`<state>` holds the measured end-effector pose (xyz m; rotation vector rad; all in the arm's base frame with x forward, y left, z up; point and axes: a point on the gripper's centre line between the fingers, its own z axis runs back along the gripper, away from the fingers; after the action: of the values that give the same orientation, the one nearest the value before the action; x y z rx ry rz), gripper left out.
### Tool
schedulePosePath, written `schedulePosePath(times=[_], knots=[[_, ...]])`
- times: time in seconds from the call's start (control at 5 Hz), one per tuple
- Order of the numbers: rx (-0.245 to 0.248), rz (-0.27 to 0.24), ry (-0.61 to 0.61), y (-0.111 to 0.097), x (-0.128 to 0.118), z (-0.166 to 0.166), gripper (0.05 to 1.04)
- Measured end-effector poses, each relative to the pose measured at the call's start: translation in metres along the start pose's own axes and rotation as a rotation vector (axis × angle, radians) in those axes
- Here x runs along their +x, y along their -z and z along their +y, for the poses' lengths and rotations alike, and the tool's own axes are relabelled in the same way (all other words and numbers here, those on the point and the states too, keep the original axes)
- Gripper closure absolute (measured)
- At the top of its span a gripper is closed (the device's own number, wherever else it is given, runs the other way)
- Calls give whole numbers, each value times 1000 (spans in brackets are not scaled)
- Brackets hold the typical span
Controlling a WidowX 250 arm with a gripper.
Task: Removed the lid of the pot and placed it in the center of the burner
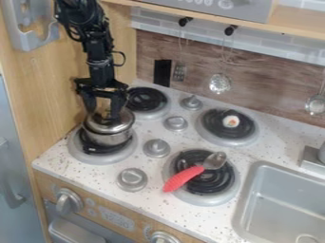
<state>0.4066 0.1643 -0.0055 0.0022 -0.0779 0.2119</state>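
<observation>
Gripper [104, 105], a black two-finger one, hangs over the shiny silver metal lid [109, 124], fingers spread either side of the lid's top, so it looks open, not clamped yet. Lid's seated on the small round silver pot [108, 139], which is on a black coil burner with a grey rim [119, 155].

For the grab, I'd center on the top, close evenly, then lift straight up till the lid clears the pot wall. Tilt it and you'll probably drag the pot along. Smooth domed metal could slip too. Can't tell which burner is the target, but the black spiral-coil burner behind [145, 99] seems the easy pick; lower it flat, those ridges could rock it. Otherwise: red-handled spoon with a dull metal bowl [183, 178], speckled white counter [82, 176].
</observation>
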Motion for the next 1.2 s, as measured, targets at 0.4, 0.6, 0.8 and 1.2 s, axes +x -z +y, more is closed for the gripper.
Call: schedulePosePath(times=[0.4,0.6,0.8,1.2], knots=[[10,-14,11,-2,-3,-3,828],[25,-71,38,-22,5,-13,842],[41,-152,153,-52,19,-57,842],[-16,-162,299,-49,32,-128,842]])
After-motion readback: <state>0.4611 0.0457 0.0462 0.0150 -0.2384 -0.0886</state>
